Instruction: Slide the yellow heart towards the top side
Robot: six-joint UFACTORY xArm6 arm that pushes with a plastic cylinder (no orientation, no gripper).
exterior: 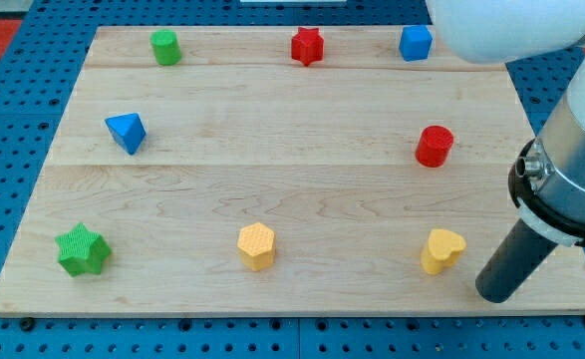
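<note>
The yellow heart [441, 249] lies on the wooden board [292, 189] near the view's bottom right. My tip [493, 293] is on the board just right of and slightly below the heart, a small gap apart from it. The dark rod rises up and right to the arm's grey and white body at the view's right edge.
A yellow hexagon [256, 245] sits at bottom centre and a green star [82, 250] at bottom left. A red cylinder [435, 146] is above the heart. A blue triangular block [126, 131] is at left. A green cylinder [165, 47], red star [307, 46] and blue cube [415, 43] line the top.
</note>
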